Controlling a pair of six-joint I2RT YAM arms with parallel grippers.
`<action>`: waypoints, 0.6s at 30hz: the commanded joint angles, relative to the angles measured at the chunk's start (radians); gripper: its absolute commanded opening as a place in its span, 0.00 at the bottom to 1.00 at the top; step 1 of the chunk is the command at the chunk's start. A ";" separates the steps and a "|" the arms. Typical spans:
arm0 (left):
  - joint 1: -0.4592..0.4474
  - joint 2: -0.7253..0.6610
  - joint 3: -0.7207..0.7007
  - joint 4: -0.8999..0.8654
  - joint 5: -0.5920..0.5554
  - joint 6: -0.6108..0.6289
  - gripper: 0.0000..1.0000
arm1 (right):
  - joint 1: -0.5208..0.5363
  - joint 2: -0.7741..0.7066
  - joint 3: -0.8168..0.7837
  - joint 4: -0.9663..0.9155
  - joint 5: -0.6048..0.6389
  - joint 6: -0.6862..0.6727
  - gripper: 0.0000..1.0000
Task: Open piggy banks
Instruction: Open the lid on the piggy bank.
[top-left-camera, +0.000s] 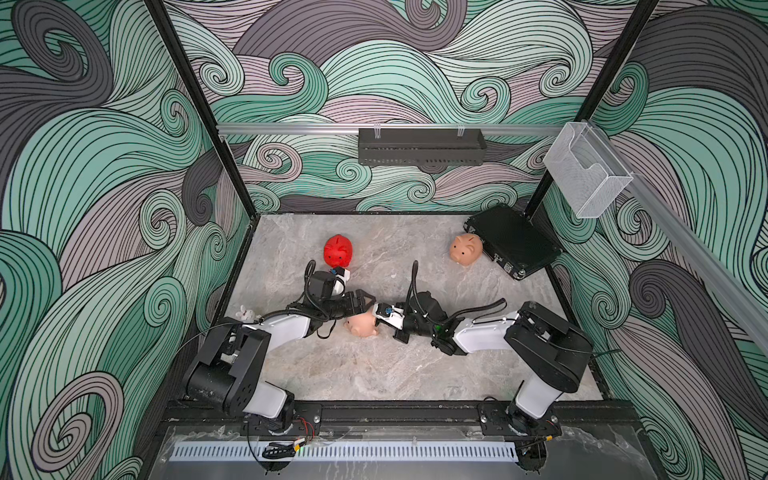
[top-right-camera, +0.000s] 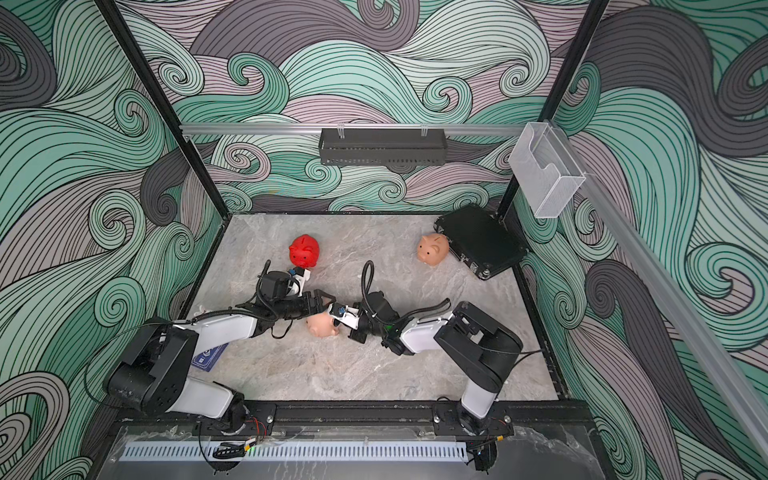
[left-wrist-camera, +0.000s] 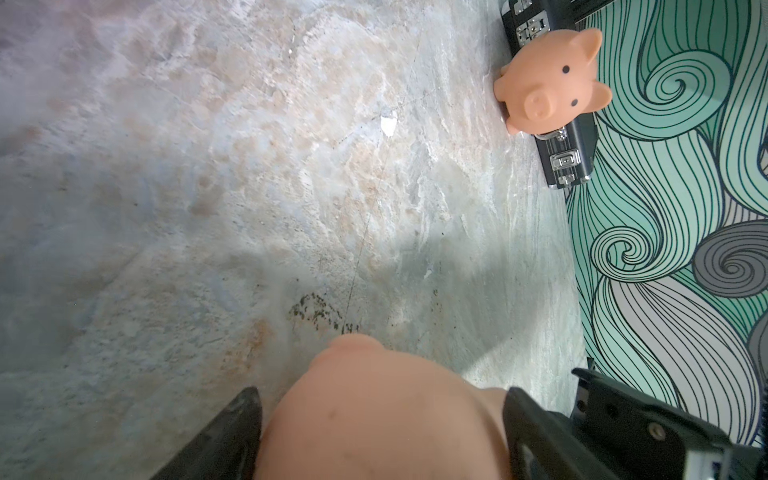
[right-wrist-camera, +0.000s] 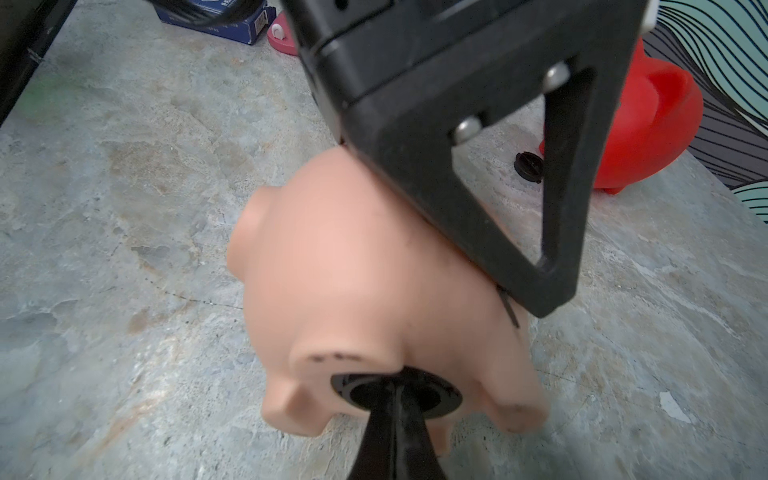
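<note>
A peach-pink piggy bank (top-left-camera: 360, 325) (top-right-camera: 321, 325) lies on its side mid-table, belly toward the right arm. My left gripper (left-wrist-camera: 382, 415) (top-left-camera: 365, 302) is closed round its body, one finger (left-wrist-camera: 245, 419) on each flank. My right gripper (right-wrist-camera: 397, 388) is shut, its tips pressed together in the recess of the black plug (right-wrist-camera: 345, 384) in that pig's belly. The red piggy bank (top-left-camera: 338, 251) (right-wrist-camera: 648, 124) stands behind the left arm. Another peach-pink piggy bank (top-left-camera: 466, 248) (left-wrist-camera: 548, 83) stands at the back right.
A flat black case (top-left-camera: 515, 241) (left-wrist-camera: 561, 158) lies in the back right corner, touching the far pig. A loose black plug (right-wrist-camera: 528, 167) rests by the red pig. A blue box (top-right-camera: 208, 357) and a small pink-and-white thing (top-left-camera: 245, 312) sit at the left edge.
</note>
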 joint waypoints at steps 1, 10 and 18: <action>-0.018 0.051 -0.044 -0.213 -0.016 0.029 0.86 | 0.002 -0.023 -0.023 0.027 0.025 0.051 0.00; -0.018 0.050 -0.041 -0.215 -0.015 0.031 0.86 | 0.002 -0.055 -0.073 0.071 0.033 0.132 0.00; -0.018 0.054 -0.042 -0.207 -0.007 0.026 0.86 | 0.002 -0.115 -0.123 0.108 0.057 0.221 0.00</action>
